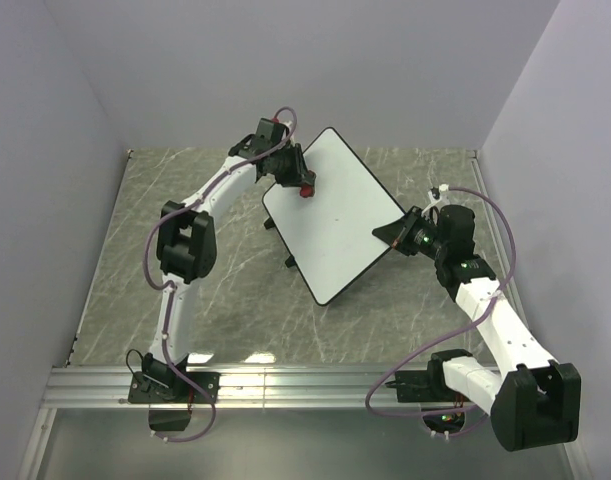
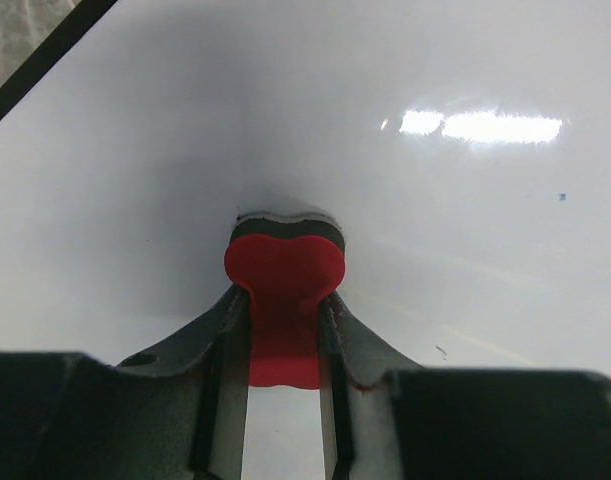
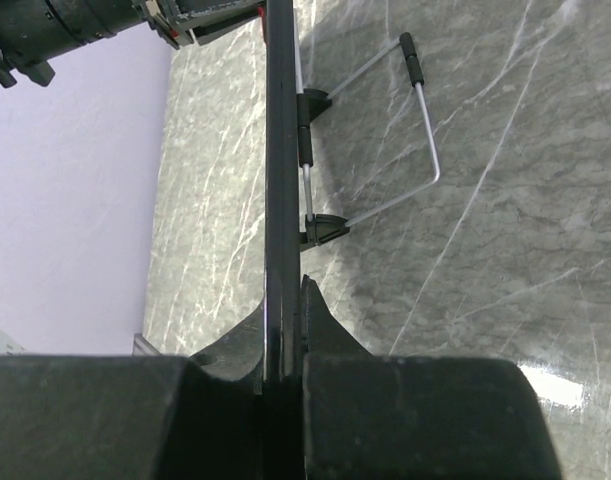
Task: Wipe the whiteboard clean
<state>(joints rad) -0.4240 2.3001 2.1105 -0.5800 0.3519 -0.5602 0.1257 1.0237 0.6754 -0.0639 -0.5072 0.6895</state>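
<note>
grey marble-patterned table [image 1: 115,300], aluminium rail [image 1: 305,385] along its near edge, pale lilac walls [image 1: 385,60] on three sides

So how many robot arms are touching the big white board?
2. The left gripper holds a red-and-black eraser block against the large white rectangular whiteboard near its far-left edge. The right gripper clamps the board's right-hand rim.

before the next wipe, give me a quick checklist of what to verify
1. red-and-black eraser block pinched in left gripper: ok
2. eraser touching large flat white whiteboard: ok
3. right gripper clamped on the board's thin black rim: ok
4. surface free of marks: not ok, tiny specks show
5. bent wire stand resting on grey marble table: cannot tell
</note>
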